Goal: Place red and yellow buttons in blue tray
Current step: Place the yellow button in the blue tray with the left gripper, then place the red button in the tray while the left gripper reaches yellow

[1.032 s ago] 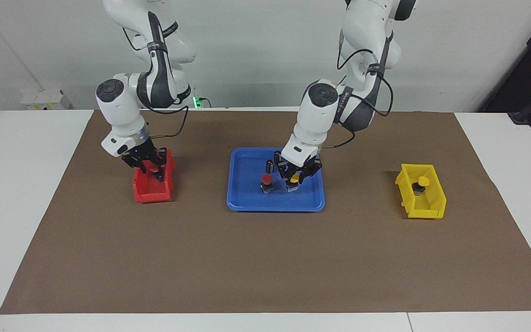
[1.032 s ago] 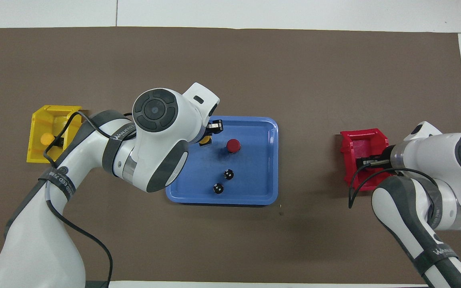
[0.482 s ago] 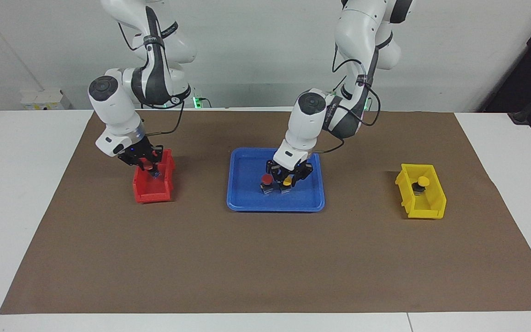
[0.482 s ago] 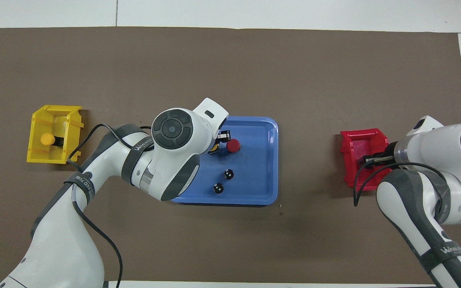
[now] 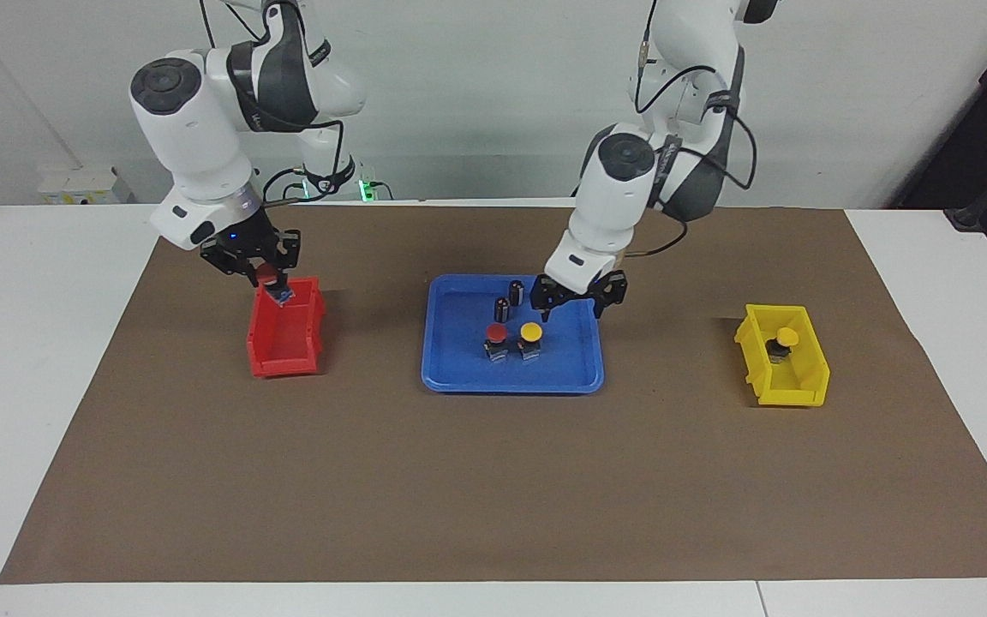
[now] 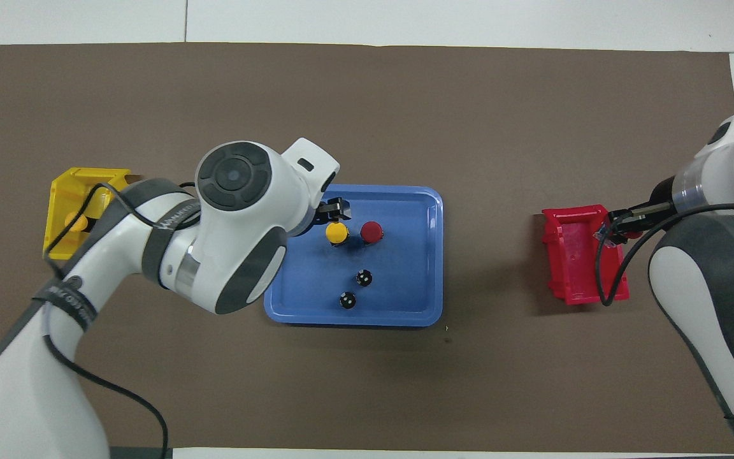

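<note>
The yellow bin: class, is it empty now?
No: in the facing view the yellow bin holds one yellow-capped button on its black base.

Blue tray (image 5: 459, 377) held red button (image 5: 496, 333) beside yellow button (image 5: 530, 332), two dark cylinders (image 5: 509, 301) nearer the robots; bare floor toward the right arm's end. Left gripper (image 5: 577, 302) hung open above the tray.

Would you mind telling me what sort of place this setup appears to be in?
Most likely a robotics lab bench: two white arms mounted at a white table covered by a brown mat, with a blue tray, a red bin and a yellow bin laid out for a sorting exercise.
</note>
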### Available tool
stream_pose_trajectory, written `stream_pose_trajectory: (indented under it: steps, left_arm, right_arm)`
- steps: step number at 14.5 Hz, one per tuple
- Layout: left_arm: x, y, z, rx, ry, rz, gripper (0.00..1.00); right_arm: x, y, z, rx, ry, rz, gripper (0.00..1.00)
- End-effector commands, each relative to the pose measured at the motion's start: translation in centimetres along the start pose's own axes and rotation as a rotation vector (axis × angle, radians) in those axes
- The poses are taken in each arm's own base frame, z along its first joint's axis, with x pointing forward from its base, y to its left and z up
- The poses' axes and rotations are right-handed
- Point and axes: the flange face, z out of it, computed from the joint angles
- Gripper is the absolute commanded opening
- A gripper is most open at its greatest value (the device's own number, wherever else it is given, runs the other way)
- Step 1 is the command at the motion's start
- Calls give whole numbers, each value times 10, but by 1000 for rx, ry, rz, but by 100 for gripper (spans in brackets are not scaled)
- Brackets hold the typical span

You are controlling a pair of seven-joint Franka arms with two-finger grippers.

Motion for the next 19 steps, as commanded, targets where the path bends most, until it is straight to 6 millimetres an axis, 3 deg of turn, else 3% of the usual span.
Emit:
stream_pose_trajectory:
  steps: [1,3,5,7,9,10,12,14,16,17,18,19]
  left_arm:
    - [19,-105,-43,-13,-5,90,100]
    - [29,-171,-56,-9,2,139,100]
    - [37,-220,-56,18,37,113,100]
    - [41,-250,-39,22,74,64,99]
    - [46,-282,-22,29,112,24,88]
    - [50,-297,-18,33,125,20,78]
    - [53,-311,-12,37,130,30,69]
    - [53,-312,6,37,118,39,65]
    - [50,-318,18,38,115,32,64]
    - [47,-323,24,39,112,22,65]
    - [45,-324,28,39,108,20,65]
    - [42,-328,34,38,99,15,65]
  right_arm:
    - [16,-109,11,39,45,116,26]
    - [28,-170,48,58,67,174,25]
    - [25,-189,79,69,80,170,26]
    - [19,-220,113,61,62,162,26]
    - [22,-223,134,32,79,157,26]
    - [20,-221,142,28,74,156,26]
    - [14,-219,155,13,56,153,26]
    - [13,-219,165,5,42,168,29]
    - [15,-220,169,12,48,193,46]
    - [16,-218,167,13,50,196,62]
    - [20,-214,162,14,53,206,85]
    - [25,-204,150,20,68,219,100]
